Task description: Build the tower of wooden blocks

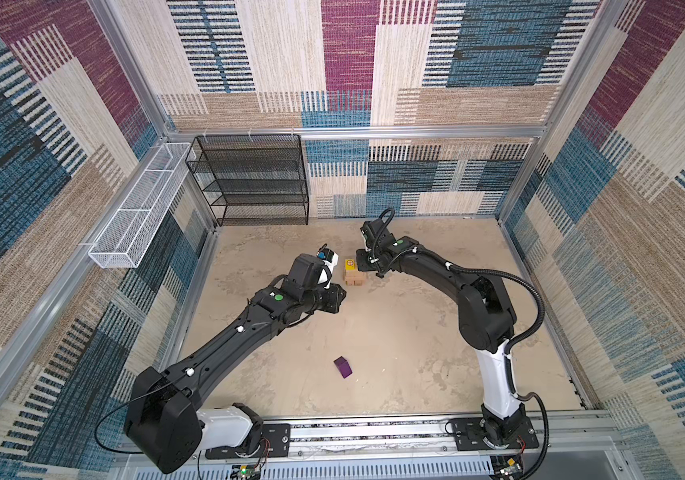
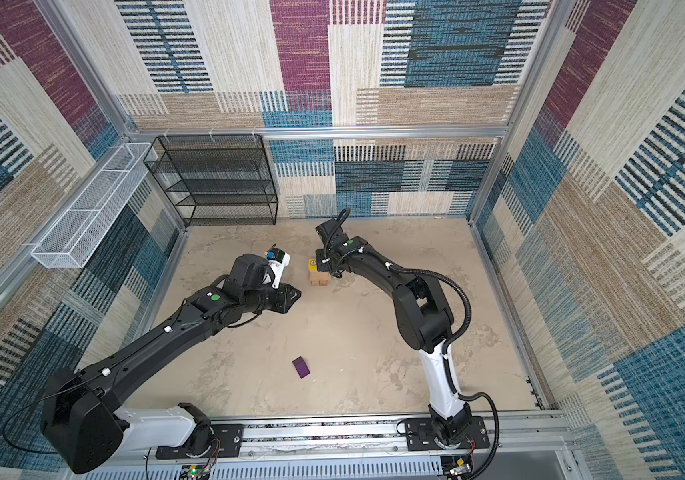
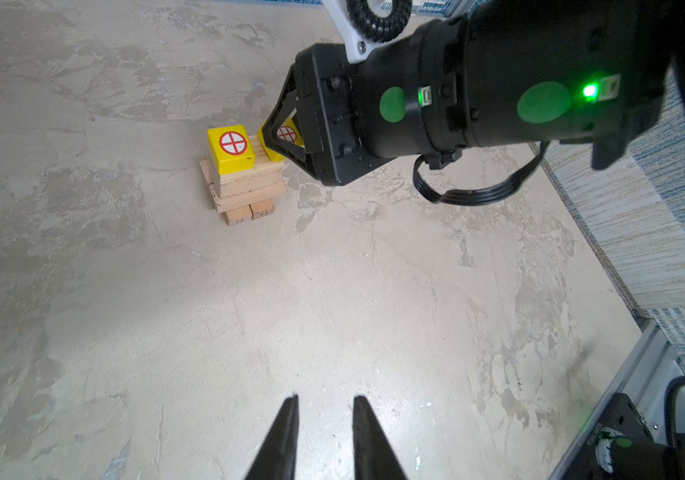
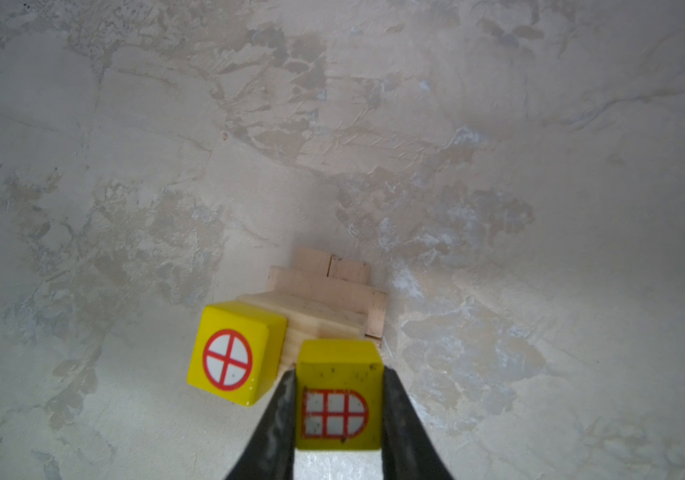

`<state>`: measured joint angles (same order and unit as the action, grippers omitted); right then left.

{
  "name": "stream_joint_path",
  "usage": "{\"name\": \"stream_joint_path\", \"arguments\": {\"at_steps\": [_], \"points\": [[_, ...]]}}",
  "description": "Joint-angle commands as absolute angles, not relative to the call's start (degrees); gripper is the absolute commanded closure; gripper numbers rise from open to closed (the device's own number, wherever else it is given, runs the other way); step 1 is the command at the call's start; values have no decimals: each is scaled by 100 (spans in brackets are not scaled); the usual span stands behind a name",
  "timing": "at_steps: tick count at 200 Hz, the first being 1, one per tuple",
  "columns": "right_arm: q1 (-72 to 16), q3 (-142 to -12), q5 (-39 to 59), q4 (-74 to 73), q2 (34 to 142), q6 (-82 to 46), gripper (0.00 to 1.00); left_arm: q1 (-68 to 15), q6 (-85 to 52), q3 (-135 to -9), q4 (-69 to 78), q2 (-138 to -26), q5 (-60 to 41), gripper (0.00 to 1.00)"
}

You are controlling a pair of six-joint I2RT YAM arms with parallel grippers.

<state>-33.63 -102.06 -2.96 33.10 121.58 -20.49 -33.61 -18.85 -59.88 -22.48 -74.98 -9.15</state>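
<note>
The wood block tower (image 1: 354, 280) (image 2: 319, 279) stands mid-table as tan bricks (image 3: 245, 183) (image 4: 328, 291) in crossed layers. A yellow cube (image 1: 349, 264) (image 3: 230, 148) (image 4: 232, 353) with a round red-cross window sits on its top. My right gripper (image 4: 338, 374) (image 1: 360, 262) is shut on a second yellow cube (image 4: 338, 395) (image 3: 286, 135) with an arched window, right beside the first at the tower's top edge; whether it touches the bricks I cannot tell. My left gripper (image 3: 326, 399) (image 1: 340, 294) hangs open and empty just left of the tower. The purple block (image 1: 342, 367) (image 2: 301, 367) lies alone nearer the front.
A black mesh shelf (image 1: 249, 178) stands at the back left wall. A white wire basket (image 1: 141, 208) hangs on the left wall. The arms' base rail (image 1: 374, 432) runs along the front edge. Patterned walls close in three sides.
</note>
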Motion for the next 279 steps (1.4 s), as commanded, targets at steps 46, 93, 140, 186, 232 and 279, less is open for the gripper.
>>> {"name": "stream_joint_path", "arguments": {"at_steps": [46,93,140,186,232,279], "points": [[-3360,-10266,-239,3302,12141,-2123,74,-3357,-1729,-5977,-2114,-7461,-848,74],[-3354,-10290,-229,3304,12140,-2118,73,-3357,-1731,-5977,-2116,-7444,-844,74],[-3355,-10334,-210,3322,12178,-2127,71,-3357,-1738,-5979,-2120,-7445,-861,74],[-3340,-10379,-167,3344,12194,-2137,68,-3357,-1731,-5994,-2115,-7438,-861,75],[-3333,-10417,-136,3384,12234,-2144,64,-3362,-1722,-5985,-2127,-7427,-844,76],[-3332,-10433,-132,3393,12217,-2143,64,-3357,-1709,-5985,-2136,-7400,-820,76]]}}
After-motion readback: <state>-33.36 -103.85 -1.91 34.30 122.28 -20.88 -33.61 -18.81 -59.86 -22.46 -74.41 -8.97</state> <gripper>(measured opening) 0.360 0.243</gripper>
